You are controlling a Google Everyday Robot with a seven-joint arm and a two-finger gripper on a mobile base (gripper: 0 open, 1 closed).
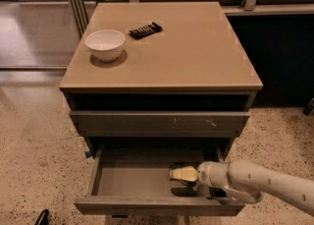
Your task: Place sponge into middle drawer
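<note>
The sponge [182,174] is sitting low in the frame, right of centre, inside the open middle drawer [122,181], and it is showing a pale yellow body with a darker upper edge. It is casting a shadow on the grey drawer floor beneath it. The gripper [195,175] is reaching in from the lower right and is wide open at the sponge's right end, with the white arm [270,183] trailing off toward the bottom right corner. Just above, the scratched drawer [157,122] is sitting closed. On the tan cabinet top [196,57], a white bowl [105,44] is resting at upper left, with a black ribbed bar [145,30] lying near it to the right.
</note>
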